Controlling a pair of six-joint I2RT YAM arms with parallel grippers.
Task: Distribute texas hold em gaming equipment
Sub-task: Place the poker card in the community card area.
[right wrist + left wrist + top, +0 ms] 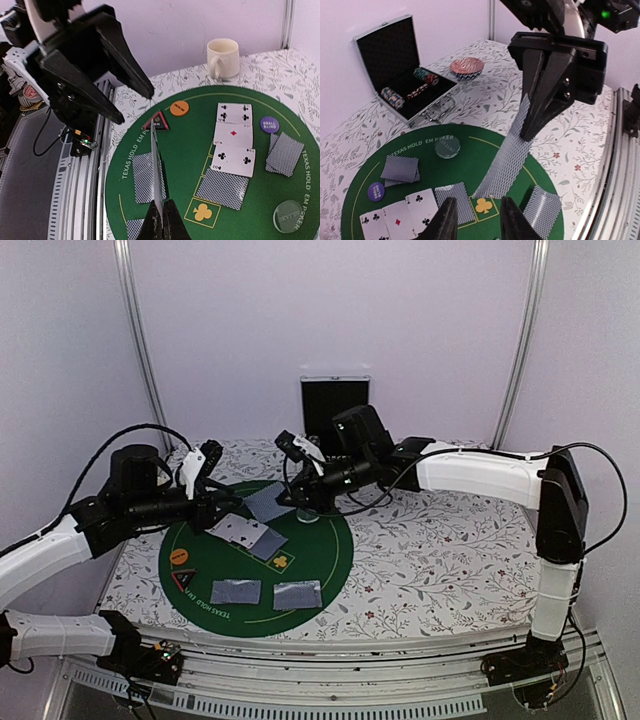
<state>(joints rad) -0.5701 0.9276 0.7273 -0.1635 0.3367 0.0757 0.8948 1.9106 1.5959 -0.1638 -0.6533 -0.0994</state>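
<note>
Right hand [160, 212] is clamped on 1 short end of a grey-blue-backed card [506, 155], whose long axis runs straight out from those fingertips toward the left hand [478, 204]. From the right wrist the card shows edge-on, a thin line whose far tip sits in line with the black triangular marker [156, 121]; it looks lifted off the green mat [185, 150]. The left hand has its 2 fingers apart, and the free end of the card points into the gap between them; whether it touches either finger I cannot tell. From the left wrist the patterned back shows broadside, so those fingers seem to flank its long edges, not its faces: a handover would likely need a turn of 1 wrist first. Farther out on the mat lie 3 face-up cards [233, 136], a face-down card [222, 187] just beside them, the dark blue disc [270, 124] and the orange disc [179, 107]; the left arm is nearer the marker's side of the counter [450, 550].
</note>
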